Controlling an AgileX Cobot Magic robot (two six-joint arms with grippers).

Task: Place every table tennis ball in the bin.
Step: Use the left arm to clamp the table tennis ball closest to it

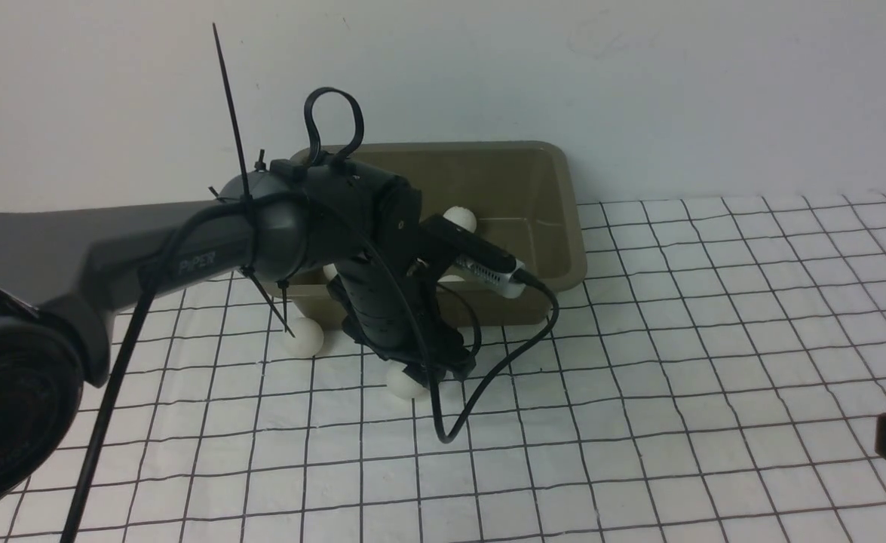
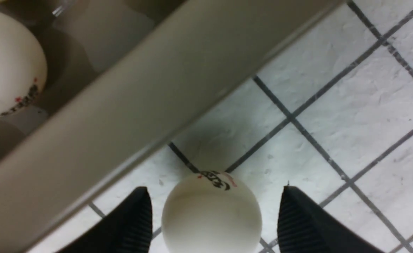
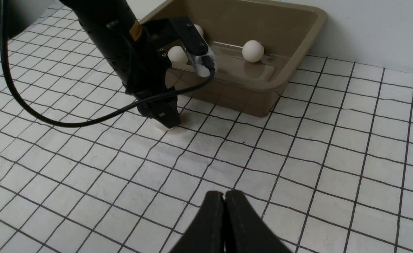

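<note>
The olive-grey bin stands against the back wall with several table tennis balls inside, one at the rear. My left gripper points down just in front of the bin's near wall. It is open and straddles a white ball with a dark logo that rests on the cloth, with a gap on each side. A second loose ball lies to its left, by the bin's front corner. My right gripper is shut and empty, high over the cloth far to the right.
A black cable loops from the left wrist above the white gridded cloth. The bin's flared rim runs close beside the left fingers. The white wall rises right behind the bin.
</note>
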